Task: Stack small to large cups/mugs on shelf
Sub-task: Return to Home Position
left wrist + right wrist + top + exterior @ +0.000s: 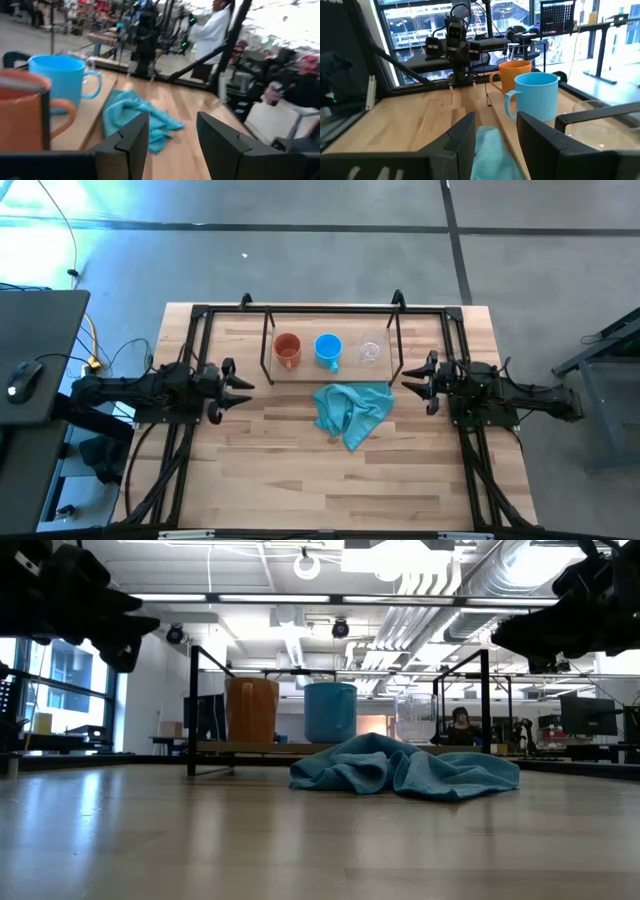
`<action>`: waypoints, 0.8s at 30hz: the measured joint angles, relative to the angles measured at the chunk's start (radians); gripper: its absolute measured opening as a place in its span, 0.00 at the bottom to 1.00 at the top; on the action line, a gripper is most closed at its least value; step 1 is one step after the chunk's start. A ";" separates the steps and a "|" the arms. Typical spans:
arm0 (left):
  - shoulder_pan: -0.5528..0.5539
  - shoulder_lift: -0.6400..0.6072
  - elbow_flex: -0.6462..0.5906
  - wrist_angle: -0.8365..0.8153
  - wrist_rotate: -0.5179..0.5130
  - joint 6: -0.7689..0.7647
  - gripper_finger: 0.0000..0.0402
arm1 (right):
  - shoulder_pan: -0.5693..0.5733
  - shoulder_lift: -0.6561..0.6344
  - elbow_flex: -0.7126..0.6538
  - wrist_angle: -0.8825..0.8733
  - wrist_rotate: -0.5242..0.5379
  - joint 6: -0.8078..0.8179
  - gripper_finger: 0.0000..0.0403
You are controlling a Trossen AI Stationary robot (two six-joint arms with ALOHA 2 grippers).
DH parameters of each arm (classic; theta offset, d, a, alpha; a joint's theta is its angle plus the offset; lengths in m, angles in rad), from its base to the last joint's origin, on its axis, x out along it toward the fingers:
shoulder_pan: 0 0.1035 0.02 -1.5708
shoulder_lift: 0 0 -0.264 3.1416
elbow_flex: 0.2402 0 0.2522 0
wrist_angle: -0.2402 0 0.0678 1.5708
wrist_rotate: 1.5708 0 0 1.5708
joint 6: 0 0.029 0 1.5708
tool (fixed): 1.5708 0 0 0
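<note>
Three cups stand in a row on the shelf (pixel 300 373), a low black wire rack with a light wood board at the table's far middle: an orange-brown mug (pixel 287 350) on the left, a blue mug (pixel 328 349) in the middle, a clear glass cup (pixel 371 350) on the right. All stand upright on their bases. My left gripper (pixel 243 387) hovers open at the shelf's left end, pointing level toward the right. My right gripper (pixel 408 380) hovers open at the shelf's right end, pointing level toward the left. Neither has anything between its fingers.
A crumpled teal cloth (pixel 350 412) lies on the table just in front of the shelf, between the two grippers. Black frame rails (pixel 180 470) run along the table's left and right sides. The near half of the wood table (pixel 320 490) is bare. A person in white stands beyond the table (pixel 210 30).
</note>
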 joint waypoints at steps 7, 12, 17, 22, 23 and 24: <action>0.000 0.090 0.000 -0.002 -0.007 0.020 0.38 | 0.000 0.000 0.000 0.000 0.001 -0.083 0.33; 0.000 0.126 0.000 0.009 0.056 0.096 0.38 | 0.000 0.000 0.000 0.000 0.001 -0.077 0.33; 0.000 0.127 0.000 0.015 0.061 0.153 0.38 | 0.000 0.000 0.000 0.000 0.001 -0.079 0.33; 0.000 0.123 0.000 0.113 0.063 0.176 0.38 | 0.000 0.000 0.000 0.000 0.001 -0.076 0.33; 0.000 0.119 0.000 0.143 0.075 0.180 0.38 | 0.000 0.000 0.000 0.000 0.001 -0.076 0.33; 0.000 0.112 0.000 0.167 0.088 0.186 0.38 | 0.000 0.000 0.000 0.000 0.001 -0.076 0.33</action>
